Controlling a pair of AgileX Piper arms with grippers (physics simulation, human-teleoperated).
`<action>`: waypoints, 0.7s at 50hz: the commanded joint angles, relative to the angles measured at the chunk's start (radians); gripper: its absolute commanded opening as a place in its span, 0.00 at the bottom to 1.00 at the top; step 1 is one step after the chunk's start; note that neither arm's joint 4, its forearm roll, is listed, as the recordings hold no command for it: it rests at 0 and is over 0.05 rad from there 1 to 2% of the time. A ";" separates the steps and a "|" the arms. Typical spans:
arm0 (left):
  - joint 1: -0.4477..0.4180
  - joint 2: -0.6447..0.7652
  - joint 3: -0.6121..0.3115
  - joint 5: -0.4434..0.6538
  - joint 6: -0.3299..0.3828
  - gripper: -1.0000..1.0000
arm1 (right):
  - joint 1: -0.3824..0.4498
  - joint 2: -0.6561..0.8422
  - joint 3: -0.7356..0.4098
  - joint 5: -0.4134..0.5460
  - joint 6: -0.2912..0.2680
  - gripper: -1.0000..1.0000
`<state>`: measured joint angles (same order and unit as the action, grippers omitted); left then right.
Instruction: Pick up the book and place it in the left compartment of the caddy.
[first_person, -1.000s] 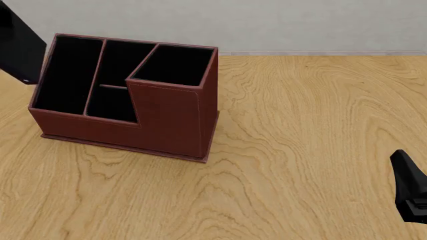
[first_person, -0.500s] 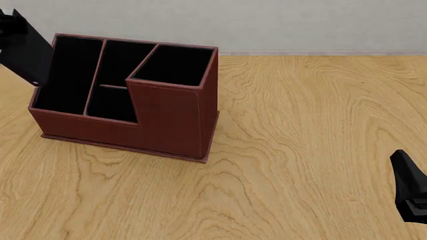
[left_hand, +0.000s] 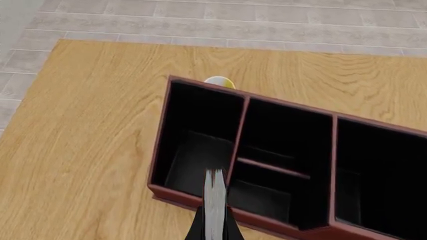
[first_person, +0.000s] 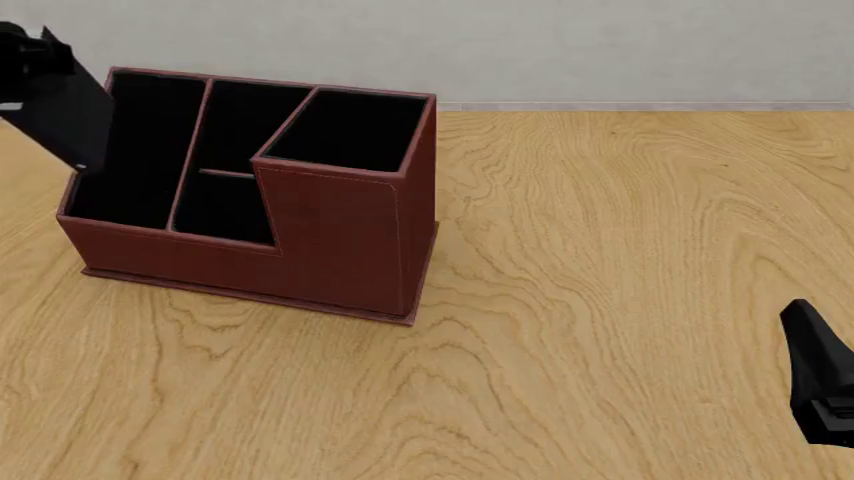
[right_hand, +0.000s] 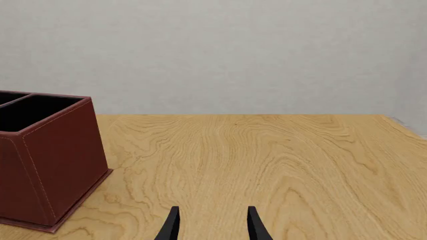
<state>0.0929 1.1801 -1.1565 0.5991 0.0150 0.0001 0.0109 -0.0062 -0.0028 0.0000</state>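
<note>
Front view: caddy (first_person: 254, 215) sits on the wooden table (first_person: 601, 300) at abt 10 o'clock from frame centre, tall square compartment (first_person: 344, 130) on its right end, two short slots in the middle, long left compartment (first_person: 138, 145) at its 9 o'clock side. Book (first_person: 64, 108) hangs tilted in the air at the caddy's upper left corner, lower edge overlapping the left wall of the left compartment; can't tell if it's touching the wall. Left gripper (first_person: 19, 48) only partly in frame at 10 o'clock, at the book's top. Left wrist view: book (left_hand: 214, 205) seen edge-on, pale page edge up, pinched btwn the fingers (left_hand: 197, 230), which are black slivers either side of it; it's over the near rim of the left compartment (left_hand: 200, 145). Small yellow-white obj (left_hand: 219, 81) peeks out just behind the caddy's far wall, kind unclear. Right gripper (right_hand: 212, 225) low over bare table at abt 4 o'clock in the front view, well apart from the caddy, fingers spread w/ nothing btwn them.
</note>
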 joint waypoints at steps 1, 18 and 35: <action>0.017 0.025 -0.023 -0.022 0.020 0.00 | 0.000 -0.002 0.002 0.000 0.000 1.00; 0.016 0.099 -0.024 -0.076 0.019 0.00 | 0.000 -0.002 0.002 0.000 0.000 1.00; 0.026 0.152 -0.032 -0.114 0.029 0.00 | 0.000 -0.002 0.002 0.000 0.000 1.00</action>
<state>0.1072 1.3138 -1.1680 0.4991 0.0250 0.0000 0.0108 -0.0062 -0.0028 0.0001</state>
